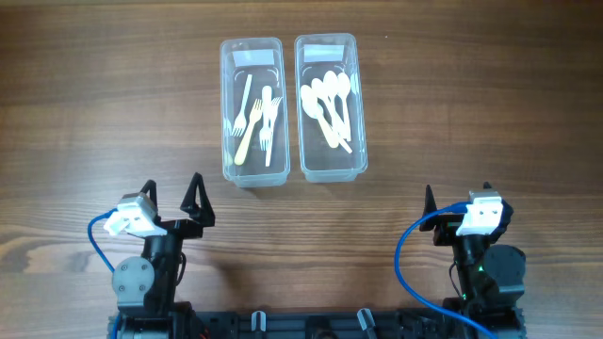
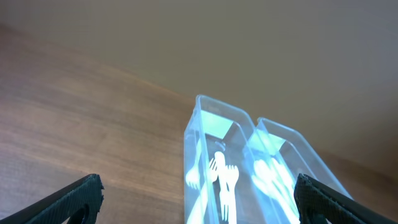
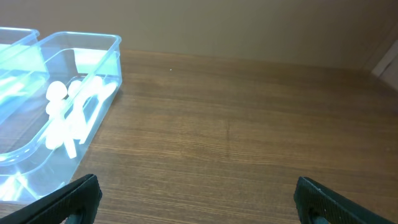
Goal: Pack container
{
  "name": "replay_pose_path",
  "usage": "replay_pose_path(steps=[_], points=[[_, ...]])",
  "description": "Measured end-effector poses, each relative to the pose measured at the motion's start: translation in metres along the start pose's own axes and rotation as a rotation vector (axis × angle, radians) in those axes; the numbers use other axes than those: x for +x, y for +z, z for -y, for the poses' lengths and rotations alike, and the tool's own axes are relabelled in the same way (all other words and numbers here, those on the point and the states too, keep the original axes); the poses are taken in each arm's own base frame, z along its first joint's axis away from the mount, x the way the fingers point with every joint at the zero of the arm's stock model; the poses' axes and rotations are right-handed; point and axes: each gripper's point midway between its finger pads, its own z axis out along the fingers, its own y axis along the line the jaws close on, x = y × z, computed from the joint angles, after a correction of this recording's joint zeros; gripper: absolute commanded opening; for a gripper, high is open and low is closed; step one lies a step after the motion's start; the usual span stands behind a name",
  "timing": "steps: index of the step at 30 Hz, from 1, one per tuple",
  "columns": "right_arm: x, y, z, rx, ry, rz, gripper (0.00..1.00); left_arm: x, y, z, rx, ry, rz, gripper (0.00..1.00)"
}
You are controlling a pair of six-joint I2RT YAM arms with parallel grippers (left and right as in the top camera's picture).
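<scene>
On the desk (image 1: 94, 113) we find two containers side by side, touching or nearly so, at the far middle. The left container (image 1: 252, 174) has forks (image 1: 252, 118) in it, and the right container (image 1: 332, 168) has spoons (image 1: 328, 102). At the near edge we have the left gripper (image 1: 171, 188) and right gripper (image 1: 458, 193), well apart from each other and from both containers.
</scene>
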Motion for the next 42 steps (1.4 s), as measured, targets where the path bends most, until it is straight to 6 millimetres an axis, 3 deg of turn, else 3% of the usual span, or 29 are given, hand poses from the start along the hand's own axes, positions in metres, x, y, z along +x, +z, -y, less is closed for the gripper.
replay_pose_path(steps=[12,19,28,42], points=[[0.0,0.0,0.0,0.0,0.0,0.0,1.0,0.021,0.003,-0.008,-0.011,0.001,-0.036,1.0],[0.0,0.0,0.0,0.0,0.0,0.0,1.0,0.021,0.003,-0.009,-0.014,0.007,-0.034,1.0],[0.0,0.0,0.0,0.0,0.0,0.0,1.0,0.021,0.003,-0.009,-0.013,0.14,-0.035,1.0],[0.0,0.0,0.0,0.0,0.0,0.0,1.0,0.021,0.003,-0.009,-0.013,0.155,-0.035,1.0]])
